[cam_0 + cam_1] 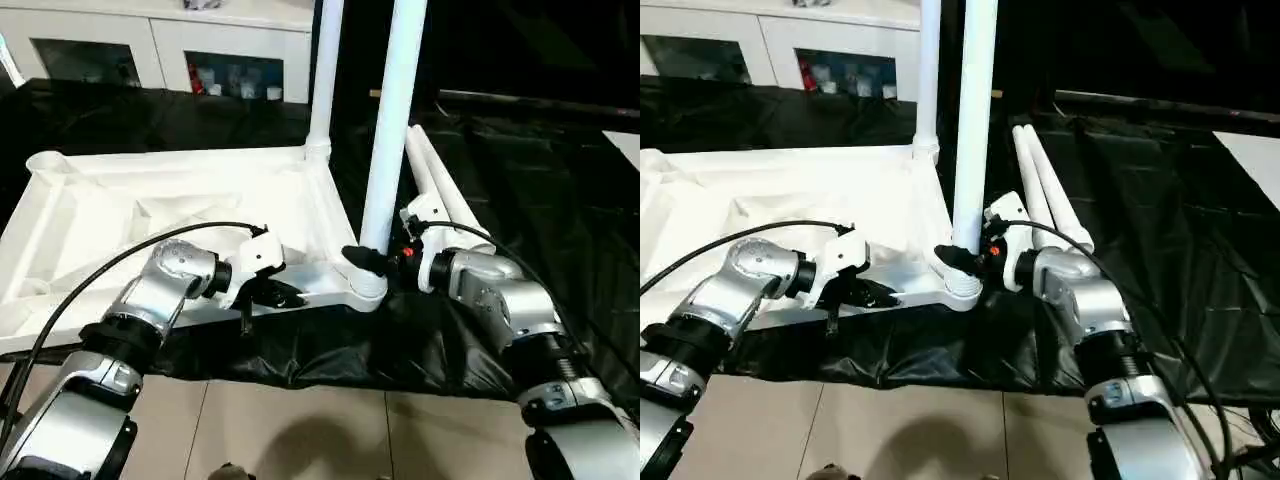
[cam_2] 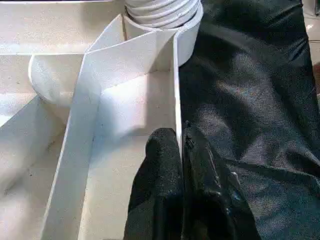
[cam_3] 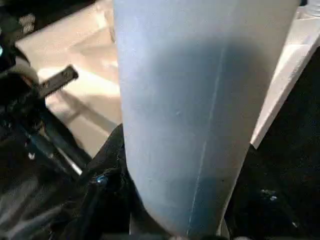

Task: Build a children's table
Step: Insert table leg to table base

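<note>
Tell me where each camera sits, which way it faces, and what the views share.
Eye views: on the head, looking forward and down at the upturned table top; both silver forearms show.
Left wrist view: along the left gripper, pinching the top's near rim.
Right wrist view: along the right gripper, close against the near upright leg.
Shared: left wrist and eye views both show that leg's corner socket.

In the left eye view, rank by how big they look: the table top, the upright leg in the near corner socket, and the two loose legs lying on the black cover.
1. Table top, largest.
2. Upright leg held by the right gripper.
3. Loose legs; partly hidden behind the upright leg and the gripper and farther away, so their smaller look is unsure.
</note>
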Motion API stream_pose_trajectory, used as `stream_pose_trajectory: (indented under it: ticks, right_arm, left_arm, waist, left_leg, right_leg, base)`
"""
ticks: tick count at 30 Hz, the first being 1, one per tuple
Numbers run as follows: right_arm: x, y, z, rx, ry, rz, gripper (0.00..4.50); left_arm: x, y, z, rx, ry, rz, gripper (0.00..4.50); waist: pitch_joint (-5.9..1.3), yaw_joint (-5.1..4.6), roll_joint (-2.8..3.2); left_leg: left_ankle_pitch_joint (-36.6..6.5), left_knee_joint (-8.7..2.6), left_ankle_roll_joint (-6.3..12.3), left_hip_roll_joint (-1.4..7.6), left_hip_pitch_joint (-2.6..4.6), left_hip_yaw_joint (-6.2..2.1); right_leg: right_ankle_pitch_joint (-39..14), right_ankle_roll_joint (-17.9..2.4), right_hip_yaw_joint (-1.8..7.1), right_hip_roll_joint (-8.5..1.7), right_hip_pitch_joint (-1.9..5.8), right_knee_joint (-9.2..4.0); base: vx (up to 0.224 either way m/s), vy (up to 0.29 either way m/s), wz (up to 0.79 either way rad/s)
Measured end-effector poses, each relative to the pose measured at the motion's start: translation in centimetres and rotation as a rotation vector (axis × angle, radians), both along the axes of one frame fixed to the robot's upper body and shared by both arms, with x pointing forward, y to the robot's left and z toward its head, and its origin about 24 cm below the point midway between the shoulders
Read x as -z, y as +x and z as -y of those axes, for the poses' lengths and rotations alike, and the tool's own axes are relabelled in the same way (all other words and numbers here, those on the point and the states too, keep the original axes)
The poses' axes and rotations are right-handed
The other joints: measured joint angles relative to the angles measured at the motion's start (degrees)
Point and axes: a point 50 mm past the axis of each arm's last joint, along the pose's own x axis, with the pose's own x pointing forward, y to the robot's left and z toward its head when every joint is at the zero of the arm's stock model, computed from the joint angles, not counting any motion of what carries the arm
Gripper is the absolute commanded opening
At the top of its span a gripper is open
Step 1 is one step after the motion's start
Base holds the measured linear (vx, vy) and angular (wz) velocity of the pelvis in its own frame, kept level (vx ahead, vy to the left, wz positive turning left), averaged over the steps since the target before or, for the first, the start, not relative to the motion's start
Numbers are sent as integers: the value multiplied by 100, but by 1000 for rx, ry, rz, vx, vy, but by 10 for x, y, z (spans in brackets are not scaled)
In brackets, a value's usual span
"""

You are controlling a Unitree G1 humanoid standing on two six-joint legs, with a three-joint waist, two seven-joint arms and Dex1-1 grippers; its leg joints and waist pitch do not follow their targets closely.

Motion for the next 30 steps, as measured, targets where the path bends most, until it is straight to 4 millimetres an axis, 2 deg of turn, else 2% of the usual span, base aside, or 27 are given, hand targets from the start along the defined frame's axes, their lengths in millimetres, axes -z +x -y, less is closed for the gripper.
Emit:
stream_pose_trajectory:
  ticks: [9,15,19,23,30]
  right_arm:
    - [18,-9,11,153,191,-19,191]
    - [28,-16,13,237,248,31,191]
    - [31,-20,14,272,235,70,191]
    - [28,-26,9,280,146,158,190]
    - [26,-26,3,255,56,229,190]
  left_arm:
    - [1,2,4,-16,-1,-5,0]
    - [3,5,7,-33,1,-6,0]
    - [4,6,10,-43,0,-2,0]
    - [4,7,12,-41,1,3,0]
    - [4,9,12,-43,3,8,0]
  waist:
    - [-4,22,9]
    - [-8,29,16]
    - [-9,31,20]
    - [-8,44,21]
    - [-8,32,20]
  left_leg:
    - [0,0,0,-2,4,-2]
    - [0,0,0,-4,15,-4]
    - [0,0,0,-7,15,-5]
    - [0,-1,0,-8,13,-8]
    - [-1,-3,0,-9,12,-12]
  right_leg:
    - [1,-1,-1,-2,7,0]
    - [4,-2,-1,-4,26,-1]
    - [-2,12,-1,-7,30,-3]
    - [-6,27,-1,-7,32,-6]
    - [-7,29,-2,-7,31,-6]
  base:
    - [0,0,0]
    - [0,0,0]
    - [0,0,0]
    - [0,0,0]
    - [0,0,0]
